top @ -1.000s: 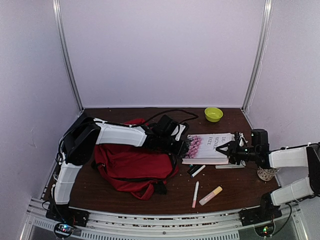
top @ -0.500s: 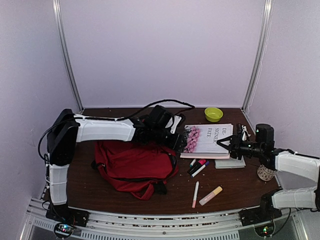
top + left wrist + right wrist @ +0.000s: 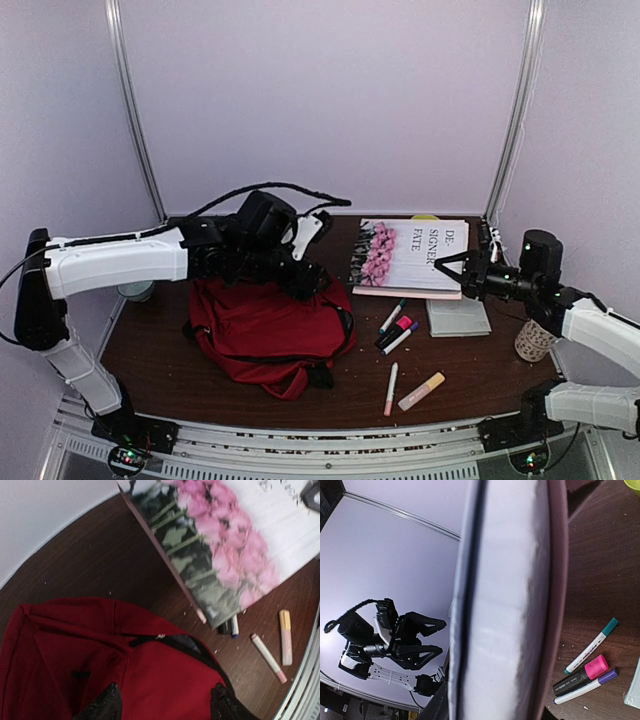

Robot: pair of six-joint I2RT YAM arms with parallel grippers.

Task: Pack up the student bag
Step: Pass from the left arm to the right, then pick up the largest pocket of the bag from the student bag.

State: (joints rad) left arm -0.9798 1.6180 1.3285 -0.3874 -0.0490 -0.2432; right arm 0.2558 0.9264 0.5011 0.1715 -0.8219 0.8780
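Observation:
The student bag [image 3: 262,330], dark red, lies flat on the left half of the table, and its black zipper line [image 3: 172,641] shows in the left wrist view. My left gripper [image 3: 305,280] hovers over the bag's upper right part [image 3: 150,680]. It is open, its black fingertips [image 3: 106,705] wide apart with nothing between them. A book [image 3: 410,257] with pink flowers on its cover is lifted and tilted at the back right. My right gripper [image 3: 452,270] is shut on the book's right edge, and that edge [image 3: 505,605] fills the right wrist view.
Three markers [image 3: 395,328] lie under the raised book, with a grey-green pad [image 3: 458,317] to their right. A pink pen [image 3: 391,388] and a yellow-pink highlighter [image 3: 421,391] lie near the front edge. A patterned cup [image 3: 534,343] stands at the far right.
My left gripper left the book's left edge, opened and drew back to the left over the bag. My right gripper raised the book off the table and tilted it up.

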